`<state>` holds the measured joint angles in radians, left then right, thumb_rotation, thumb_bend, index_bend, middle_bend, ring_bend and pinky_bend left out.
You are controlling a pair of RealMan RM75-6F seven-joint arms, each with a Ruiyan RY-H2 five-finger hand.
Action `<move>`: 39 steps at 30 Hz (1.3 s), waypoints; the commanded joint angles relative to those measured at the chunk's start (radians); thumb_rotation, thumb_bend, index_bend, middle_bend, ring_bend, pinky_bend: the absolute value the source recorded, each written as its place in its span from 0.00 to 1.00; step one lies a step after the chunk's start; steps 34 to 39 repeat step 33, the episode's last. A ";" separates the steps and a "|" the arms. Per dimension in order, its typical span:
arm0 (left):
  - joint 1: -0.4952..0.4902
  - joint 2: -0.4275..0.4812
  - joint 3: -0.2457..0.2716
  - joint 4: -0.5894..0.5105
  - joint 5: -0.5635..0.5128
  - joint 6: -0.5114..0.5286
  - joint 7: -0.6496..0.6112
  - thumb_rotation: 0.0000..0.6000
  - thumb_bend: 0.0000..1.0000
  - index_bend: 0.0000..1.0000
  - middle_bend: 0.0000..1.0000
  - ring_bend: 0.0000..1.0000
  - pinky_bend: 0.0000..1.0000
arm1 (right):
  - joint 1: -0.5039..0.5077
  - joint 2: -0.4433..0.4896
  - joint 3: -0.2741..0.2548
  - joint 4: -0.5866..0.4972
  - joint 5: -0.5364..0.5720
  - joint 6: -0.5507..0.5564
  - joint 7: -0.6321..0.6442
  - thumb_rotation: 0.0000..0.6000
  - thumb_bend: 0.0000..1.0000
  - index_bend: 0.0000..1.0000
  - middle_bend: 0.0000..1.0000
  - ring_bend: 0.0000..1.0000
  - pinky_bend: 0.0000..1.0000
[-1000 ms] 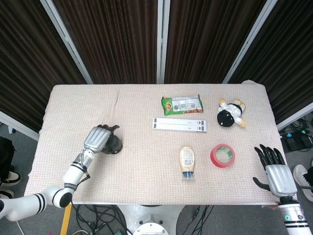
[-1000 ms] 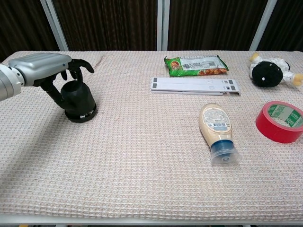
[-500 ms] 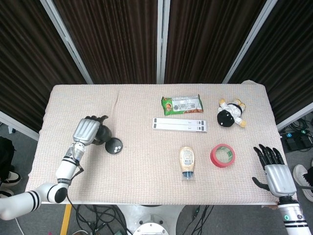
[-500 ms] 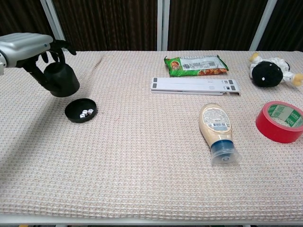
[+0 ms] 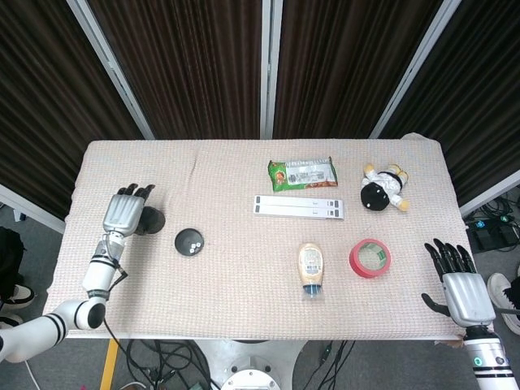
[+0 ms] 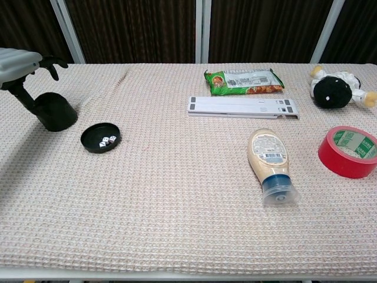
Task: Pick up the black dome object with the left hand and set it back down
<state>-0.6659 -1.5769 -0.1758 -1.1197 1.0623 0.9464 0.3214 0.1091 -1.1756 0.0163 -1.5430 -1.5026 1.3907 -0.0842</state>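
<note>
The black dome (image 5: pixel 151 222) (image 6: pixel 54 111) stands upright on the cloth near the table's left edge, set apart from its flat black base dish (image 5: pixel 189 242) (image 6: pixel 101 137), which holds small white dice. My left hand (image 5: pixel 123 214) (image 6: pixel 20 62) hovers over the dome's left side. Its fingers (image 6: pixel 52 61) are spread and raised clear of the dome's top, while the thumb reaches down along the dome's left flank. My right hand (image 5: pixel 459 286) rests with fingers spread and empty off the table's front right corner, seen only in the head view.
A green snack packet (image 5: pixel 302 173) (image 6: pixel 243 81) and a white bar (image 5: pixel 298 206) (image 6: pixel 242 107) lie at the centre back. A plush toy (image 5: pixel 383 188) (image 6: pixel 337 89), a red tape roll (image 5: pixel 370 257) (image 6: pixel 350 151) and a lying mayonnaise bottle (image 5: pixel 310 268) (image 6: pixel 271 162) occupy the right half.
My left hand lifted the dome off its dish, carried it left and set it on the cloth. Its fingers have come off the dome's top. The right hand stayed put.
</note>
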 commanded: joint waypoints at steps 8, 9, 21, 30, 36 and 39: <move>0.063 0.136 0.041 -0.243 -0.108 0.100 0.274 1.00 0.03 0.11 0.19 0.11 0.24 | -0.008 0.005 0.006 0.006 -0.006 0.025 0.022 1.00 0.10 0.00 0.00 0.00 0.00; 0.077 0.148 0.042 -0.284 -0.129 0.133 0.305 1.00 0.02 0.11 0.18 0.10 0.24 | -0.009 0.005 0.006 0.009 -0.005 0.025 0.027 1.00 0.10 0.00 0.00 0.00 0.00; 0.357 0.245 0.155 -0.509 0.041 0.545 0.149 1.00 0.00 0.11 0.18 0.10 0.25 | -0.025 0.021 0.008 0.033 -0.016 0.057 0.085 1.00 0.10 0.00 0.00 0.00 0.00; 0.514 0.290 0.262 -0.551 0.185 0.684 0.092 1.00 0.00 0.13 0.18 0.10 0.26 | -0.022 0.001 0.000 0.046 -0.035 0.055 0.092 1.00 0.10 0.00 0.00 0.00 0.00; 0.537 0.299 0.262 -0.563 0.205 0.702 0.088 1.00 0.00 0.14 0.18 0.10 0.26 | -0.023 0.000 0.000 0.049 -0.042 0.061 0.089 1.00 0.10 0.00 0.00 0.00 0.00; 0.537 0.299 0.262 -0.563 0.205 0.702 0.088 1.00 0.00 0.14 0.18 0.10 0.26 | -0.023 0.000 0.000 0.049 -0.042 0.061 0.089 1.00 0.10 0.00 0.00 0.00 0.00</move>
